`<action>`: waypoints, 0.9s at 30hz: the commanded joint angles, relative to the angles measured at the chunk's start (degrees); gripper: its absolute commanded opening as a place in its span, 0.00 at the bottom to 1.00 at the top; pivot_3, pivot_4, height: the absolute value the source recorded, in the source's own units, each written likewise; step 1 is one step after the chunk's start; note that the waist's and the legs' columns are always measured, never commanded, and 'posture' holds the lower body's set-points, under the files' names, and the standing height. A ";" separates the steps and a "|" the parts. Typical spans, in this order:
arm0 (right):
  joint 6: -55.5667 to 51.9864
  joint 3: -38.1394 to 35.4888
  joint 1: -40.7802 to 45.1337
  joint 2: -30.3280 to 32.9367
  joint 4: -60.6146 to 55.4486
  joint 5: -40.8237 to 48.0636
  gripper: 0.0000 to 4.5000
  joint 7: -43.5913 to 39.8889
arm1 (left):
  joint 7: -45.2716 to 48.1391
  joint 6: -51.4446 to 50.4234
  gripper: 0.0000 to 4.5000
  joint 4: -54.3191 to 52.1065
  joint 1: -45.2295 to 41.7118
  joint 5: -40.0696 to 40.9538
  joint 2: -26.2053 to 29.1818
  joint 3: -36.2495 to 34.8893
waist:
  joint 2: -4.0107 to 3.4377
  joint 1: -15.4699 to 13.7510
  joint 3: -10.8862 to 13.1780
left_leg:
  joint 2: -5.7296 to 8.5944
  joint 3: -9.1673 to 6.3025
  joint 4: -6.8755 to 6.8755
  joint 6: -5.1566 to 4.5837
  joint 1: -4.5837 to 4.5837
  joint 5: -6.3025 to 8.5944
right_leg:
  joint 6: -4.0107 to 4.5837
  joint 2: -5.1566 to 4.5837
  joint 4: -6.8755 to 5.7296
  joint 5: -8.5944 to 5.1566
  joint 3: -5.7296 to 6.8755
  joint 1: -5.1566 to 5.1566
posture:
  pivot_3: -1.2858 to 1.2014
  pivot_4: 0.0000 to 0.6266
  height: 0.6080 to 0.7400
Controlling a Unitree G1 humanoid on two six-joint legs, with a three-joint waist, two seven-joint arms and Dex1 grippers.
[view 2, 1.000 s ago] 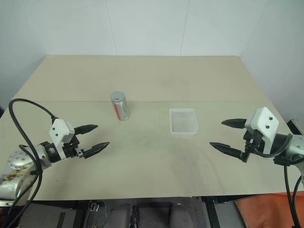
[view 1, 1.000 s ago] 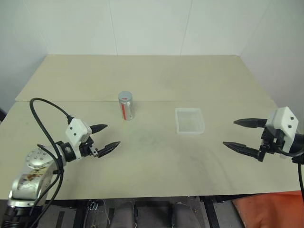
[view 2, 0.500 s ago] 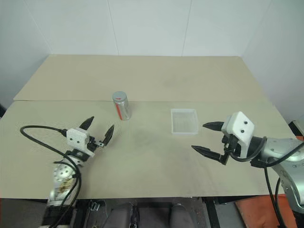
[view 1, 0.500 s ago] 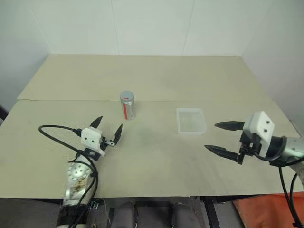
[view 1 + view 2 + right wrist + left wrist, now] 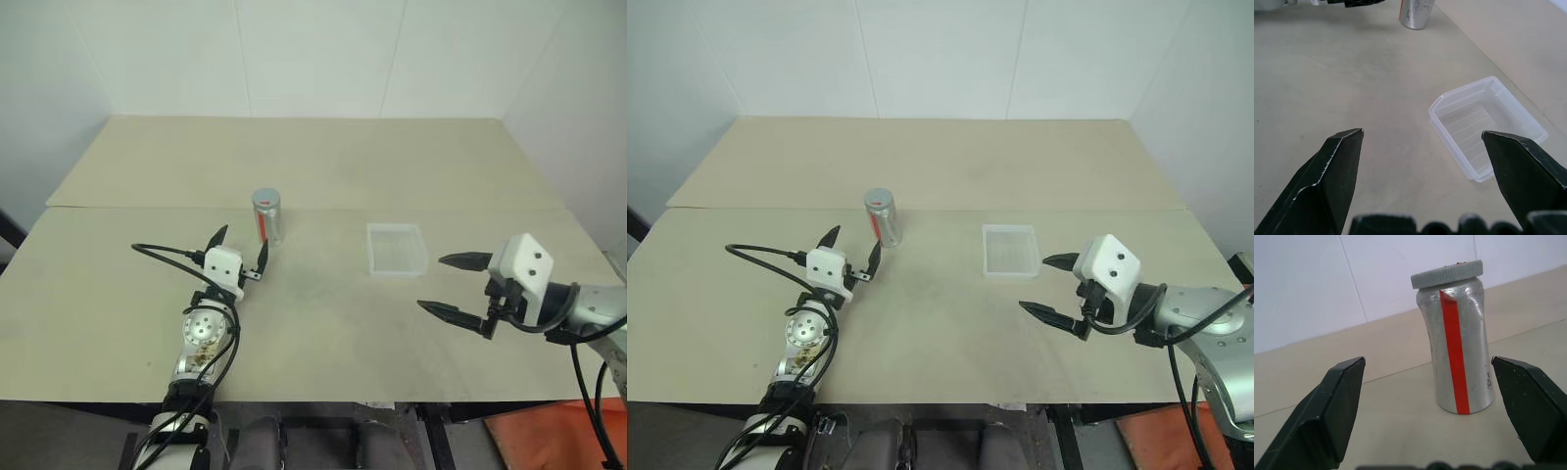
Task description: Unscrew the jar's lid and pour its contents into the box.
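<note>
The left claw (image 5: 241, 252), spread wide and empty, sits just short of the upright jar (image 5: 266, 215).

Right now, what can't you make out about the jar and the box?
- Contents: the jar looks silvery in the left wrist view, nothing visible inside.
- Lid: seen edge-on; its top shows only small in the eye views.
- Box: looks empty in the right wrist view; tiny grains would be too small.

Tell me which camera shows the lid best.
The left wrist view: the lid sits close up on the jar, its ribbed rim clear. Both eye views show it small from above; the right wrist view cuts it off.
</note>
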State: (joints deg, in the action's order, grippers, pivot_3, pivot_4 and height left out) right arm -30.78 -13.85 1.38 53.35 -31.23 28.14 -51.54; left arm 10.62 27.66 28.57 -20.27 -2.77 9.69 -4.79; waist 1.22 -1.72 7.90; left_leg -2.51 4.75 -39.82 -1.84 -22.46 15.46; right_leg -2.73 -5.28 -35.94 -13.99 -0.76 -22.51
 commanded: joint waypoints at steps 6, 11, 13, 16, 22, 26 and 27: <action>0.68 0.52 1.05 -0.73 -1.30 -1.36 1.00 2.16 | 6.62 -0.67 0.99 -3.00 -3.07 7.23 -0.69 0.99 | 0.03 0.23 0.02 | -0.02 -0.06 0.01 -0.04 -0.15 0.03 | -0.01 0.00 0.17 0.00 0.02 -0.07 | 0.52 0.24 1.00; 1.20 2.11 1.34 -2.22 -1.35 -2.52 1.00 3.32 | 5.57 -5.14 0.99 -6.13 -4.09 6.41 -0.26 1.59 | 0.04 0.52 0.02 | -0.01 -0.05 -0.03 -0.03 -0.58 0.02 | -0.02 0.00 0.05 0.00 -0.01 -0.56 | 0.52 0.24 1.00; 1.13 2.34 1.48 -2.90 -1.57 -2.56 1.00 3.57 | 4.21 -5.98 0.99 -5.82 -4.85 5.92 -0.25 1.35 | 0.04 0.61 0.02 | 0.00 -0.05 -0.03 -0.03 -0.56 0.01 | -0.02 0.02 0.02 0.01 -0.01 -0.55 | 0.52 0.24 1.00; 1.19 2.73 1.46 -3.30 -1.66 -2.80 1.00 3.75 | 3.94 -7.28 0.99 -5.41 -5.89 6.74 -0.55 1.24 | 0.05 0.71 0.03 | 0.01 -0.06 -0.03 -0.03 -0.56 0.01 | -0.03 0.01 0.03 0.01 -0.01 -0.54 | 0.52 0.24 1.00; 1.43 3.02 1.48 -4.22 -0.89 -3.64 1.00 4.99 | 4.47 -12.15 0.99 -3.23 -9.31 8.29 -1.16 1.21 | 0.05 0.78 0.03 | 0.03 -0.06 -0.04 -0.03 -0.65 0.01 | -0.04 0.01 0.06 0.01 0.00 -0.60 | 0.52 0.24 1.00; 1.45 2.82 1.18 -4.62 -1.16 -4.00 1.00 5.41 | 4.38 -13.06 0.99 -0.11 -11.06 6.19 -0.21 2.02 | 0.05 0.94 0.03 | 0.03 -0.06 -0.03 -0.03 -0.64 0.01 | -0.04 0.02 0.05 0.01 0.00 -0.60 | 0.52 0.24 1.00; 1.48 2.77 1.13 -4.75 -1.23 -4.12 1.00 5.50 | 4.00 -13.28 0.99 0.74 -11.53 5.79 -0.15 2.11 | 0.06 0.96 0.03 | 0.03 -0.05 -0.03 -0.03 -0.64 0.01 | -0.04 0.03 0.06 0.01 0.00 -0.60 | 0.52 0.24 1.00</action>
State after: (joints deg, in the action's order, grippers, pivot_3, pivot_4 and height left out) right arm -30.55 -9.86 2.02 48.83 -31.38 24.05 -46.95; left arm 14.94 14.40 29.02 -30.49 4.05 9.15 -2.98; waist 1.27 -0.76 7.93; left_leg -2.47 4.70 -39.86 -1.87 -23.10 15.47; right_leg -2.78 -5.25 -35.89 -13.98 -0.76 -23.12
